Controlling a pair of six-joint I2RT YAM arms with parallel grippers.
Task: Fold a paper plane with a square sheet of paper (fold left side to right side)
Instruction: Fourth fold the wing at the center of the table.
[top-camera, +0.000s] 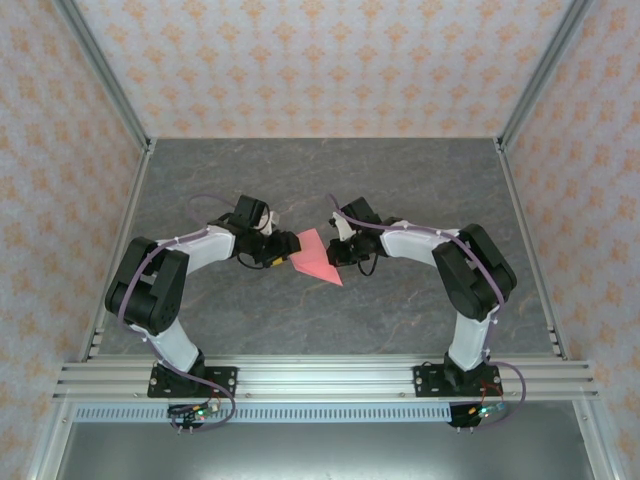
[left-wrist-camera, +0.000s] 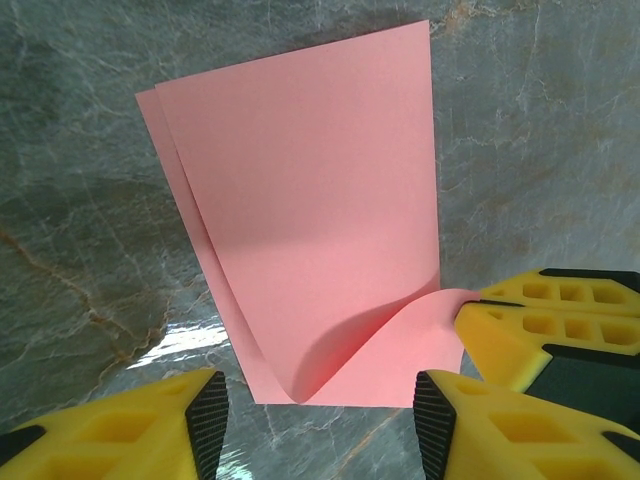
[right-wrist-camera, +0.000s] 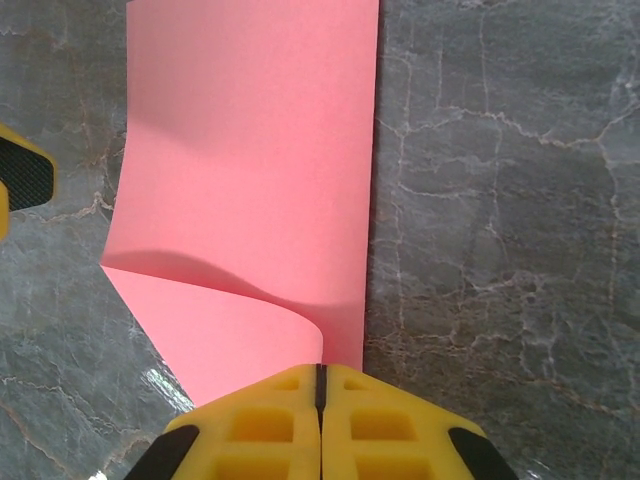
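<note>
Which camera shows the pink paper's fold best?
Left wrist: the paper shows both layers and the curled, uncreased fold. Right wrist shows the right hand pinching its edge; top external, a small pink shape.

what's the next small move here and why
Probably lower the open left gripper onto the rounded, uncreased fold of the square sheet of paper and press it flat. The right gripper is shut on the sheet's free edges, so the layers look pinned, but the top layer bulges up near the fold.
</note>
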